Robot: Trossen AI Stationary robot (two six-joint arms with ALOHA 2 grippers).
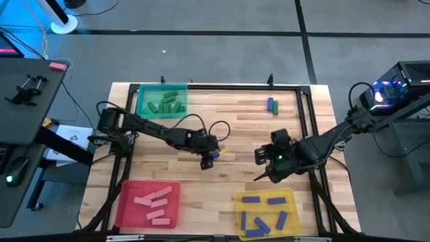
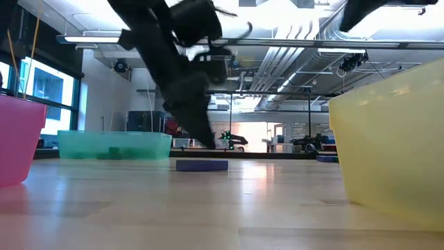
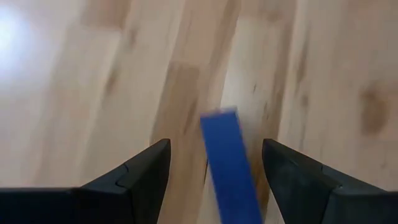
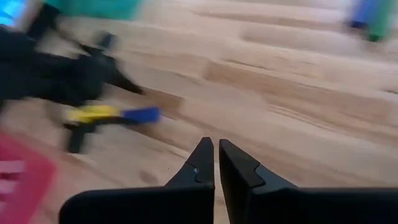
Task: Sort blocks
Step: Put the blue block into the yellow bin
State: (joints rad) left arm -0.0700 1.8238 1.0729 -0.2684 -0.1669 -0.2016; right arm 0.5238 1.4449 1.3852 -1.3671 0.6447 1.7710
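The left end effector [image 3: 214, 171] hovers at the middle of the table, its fingers spread wide to either side of a blue block [image 3: 228, 165] that lies flat on the wood, not yet gripped. The block looks light, rigid and smooth; pinching its long sides near the middle seems safest. The right end effector [image 4: 216, 163] waits nearby, clenched and empty. The table [image 1: 235, 128] is pale wooden planking. A green tray [image 1: 142, 94], a red tray [image 1: 127, 191] and a yellow tray [image 1: 240, 199] hold green, pink and blue blocks in turn. Beyond lies a lit workshop.
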